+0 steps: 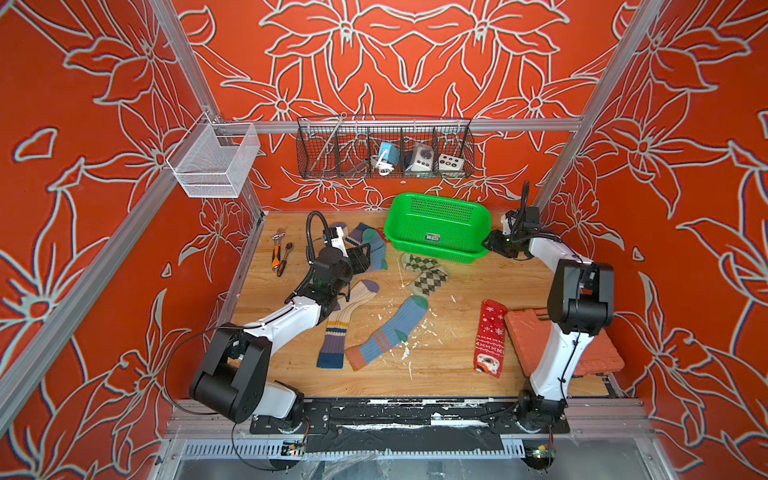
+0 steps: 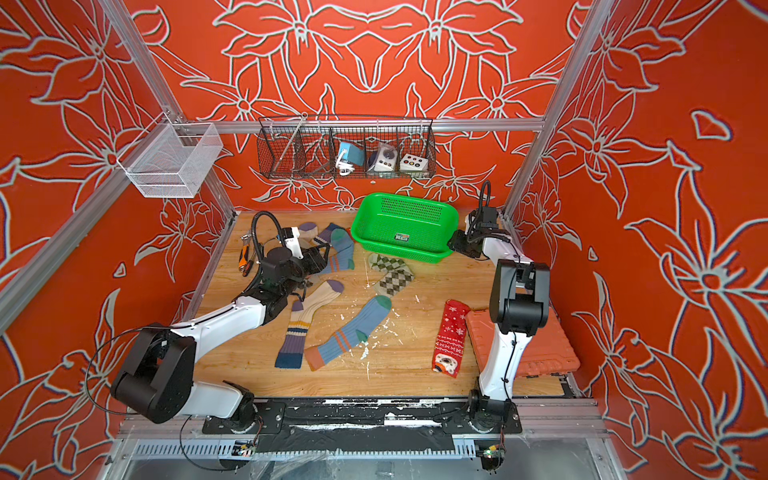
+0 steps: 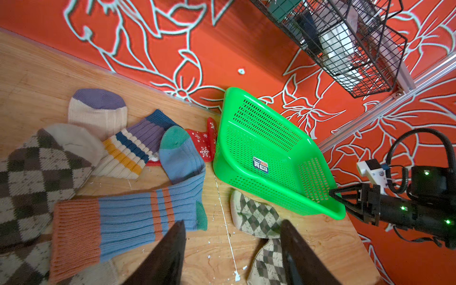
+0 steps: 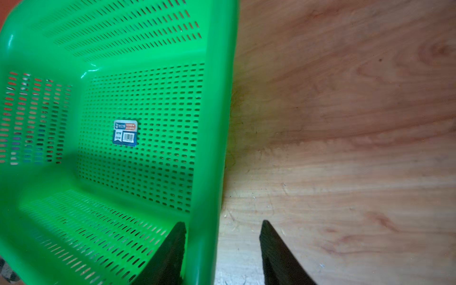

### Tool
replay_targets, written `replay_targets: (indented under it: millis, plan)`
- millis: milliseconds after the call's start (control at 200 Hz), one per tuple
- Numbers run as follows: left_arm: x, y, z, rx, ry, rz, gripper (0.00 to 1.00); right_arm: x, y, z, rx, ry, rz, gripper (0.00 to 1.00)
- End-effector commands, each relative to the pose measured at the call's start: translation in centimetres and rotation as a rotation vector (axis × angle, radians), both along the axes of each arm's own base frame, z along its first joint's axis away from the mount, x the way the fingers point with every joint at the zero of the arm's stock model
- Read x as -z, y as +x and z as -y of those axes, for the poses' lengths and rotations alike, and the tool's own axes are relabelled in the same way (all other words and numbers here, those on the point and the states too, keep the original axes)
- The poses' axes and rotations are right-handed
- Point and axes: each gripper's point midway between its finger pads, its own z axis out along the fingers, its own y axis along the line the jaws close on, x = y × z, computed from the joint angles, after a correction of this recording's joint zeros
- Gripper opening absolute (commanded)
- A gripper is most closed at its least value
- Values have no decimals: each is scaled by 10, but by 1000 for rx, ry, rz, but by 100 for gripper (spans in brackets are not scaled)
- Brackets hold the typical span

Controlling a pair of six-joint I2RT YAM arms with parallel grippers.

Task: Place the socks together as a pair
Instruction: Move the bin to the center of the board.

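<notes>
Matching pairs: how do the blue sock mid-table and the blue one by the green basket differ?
The mid-table blue sock lies stretched out straight; the basket-side blue sock is bent sharply. The mid-table one lies well apart from the green basket; the other lies right beside it. Both are blue ribbed, with orange stripes and green toes.

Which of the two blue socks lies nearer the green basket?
The bent blue sock beside the basket; the other blue sock lies straight at mid-table.
</notes>
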Motion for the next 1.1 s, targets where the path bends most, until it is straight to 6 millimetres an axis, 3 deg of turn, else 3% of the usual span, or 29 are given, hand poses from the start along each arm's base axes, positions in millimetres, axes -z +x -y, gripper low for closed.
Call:
replay_targets:
  millis: [0,135,245,560,871,1096]
  plan:
    - [-11,1,-2,-1,2,24,60,-11,8,-16,-48,-16,17,48]
    - [-13,1,-3,-1,8,28,59,1,4,-21,-79,-46,-38,42]
    - [-13,1,-6,-10,19,28,59,5,-3,-21,-93,-72,-71,25]
    - [-13,1,-12,-20,16,27,56,8,-48,-26,-201,-147,-179,2]
    - [-13,1,-10,-8,11,28,54,-5,-86,-46,-331,-221,-223,0]
    - [-11,1,-10,-3,18,24,53,-6,-70,-27,-272,-295,-220,1]
